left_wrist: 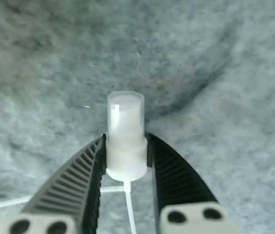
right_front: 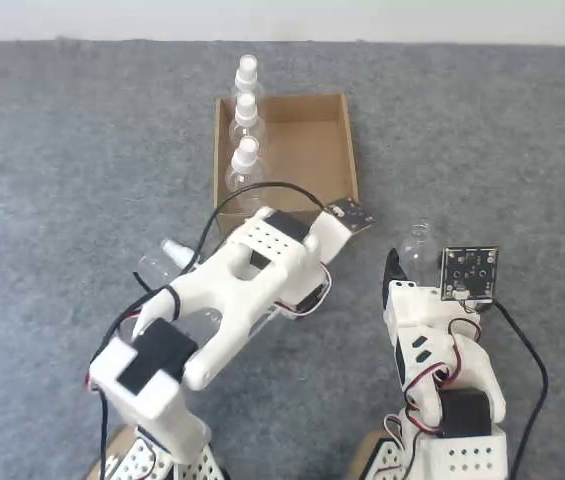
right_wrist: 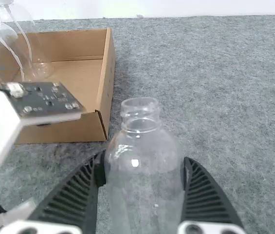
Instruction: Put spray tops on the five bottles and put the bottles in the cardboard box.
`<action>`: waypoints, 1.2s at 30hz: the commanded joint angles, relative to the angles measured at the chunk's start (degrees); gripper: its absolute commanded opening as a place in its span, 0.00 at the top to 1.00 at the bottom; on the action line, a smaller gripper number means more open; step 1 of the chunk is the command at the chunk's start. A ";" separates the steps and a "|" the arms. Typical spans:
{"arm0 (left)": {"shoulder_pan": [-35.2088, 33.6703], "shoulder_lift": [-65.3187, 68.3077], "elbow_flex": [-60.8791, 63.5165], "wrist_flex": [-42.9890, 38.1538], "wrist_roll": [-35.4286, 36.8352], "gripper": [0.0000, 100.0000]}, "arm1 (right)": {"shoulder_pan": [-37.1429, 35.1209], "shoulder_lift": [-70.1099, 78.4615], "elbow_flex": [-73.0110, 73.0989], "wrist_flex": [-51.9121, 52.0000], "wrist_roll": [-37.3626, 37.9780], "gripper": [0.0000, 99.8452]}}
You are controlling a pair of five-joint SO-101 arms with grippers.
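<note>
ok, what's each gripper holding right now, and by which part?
Left gripper clamps a spray top by its lower collar. Right gripper holds an uncapped bottle around its body, below the shoulder.

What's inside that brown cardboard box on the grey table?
Three clear plastic bottles with white spray tops stand in a row along one side wall of the brown cardboard box; beside them is bare cardboard floor. The white robot arm covers its near edge.
</note>
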 commanded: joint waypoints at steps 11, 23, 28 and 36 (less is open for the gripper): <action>0.18 -32.35 15.08 -5.36 2.37 0.99 | 0.40 -0.92 -0.35 -1.36 -0.18 0.90; 0.09 -53.27 22.46 -5.63 6.86 0.99 | -2.42 -1.01 -0.26 -1.54 -0.18 0.90; -5.98 -61.19 24.13 -5.63 7.03 0.99 | -8.13 -1.01 -0.35 -1.80 -0.18 0.90; -15.12 -76.13 26.68 -5.63 10.81 0.99 | -16.22 -1.01 -0.44 -4.35 -0.18 0.90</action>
